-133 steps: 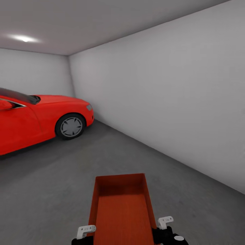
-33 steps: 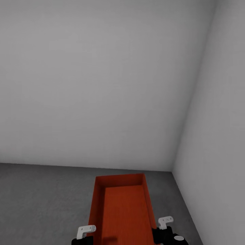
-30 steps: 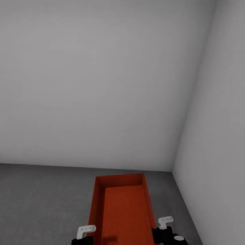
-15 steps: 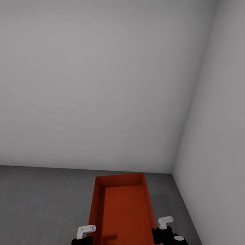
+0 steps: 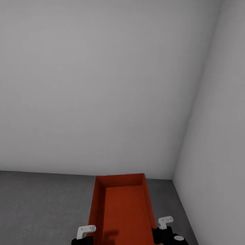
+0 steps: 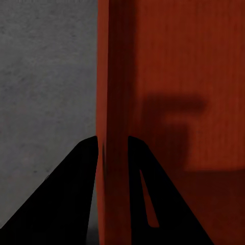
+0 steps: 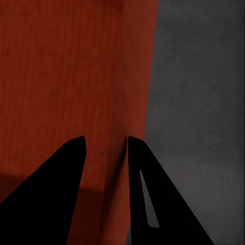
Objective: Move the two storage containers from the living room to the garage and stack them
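We face plain white wall [image 5: 102, 85], flat, unmarked, evenly lit, slightly darker grey toward top. Second white wall [image 5: 217, 136] meets it at right, forming vertical corner seam that slants a little leftward going down. Below first wall we see dark grey speckled concrete floor [image 5: 41, 204], rough in texture, joining wall along straight level line. Narrow strip of same floor runs along foot of second wall. We see same rough grey concrete in wrist views [image 6: 46, 76] [image 7: 199, 102].

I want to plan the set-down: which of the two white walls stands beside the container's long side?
The right-hand wall, running alongside the container; the other wall faces its far end.
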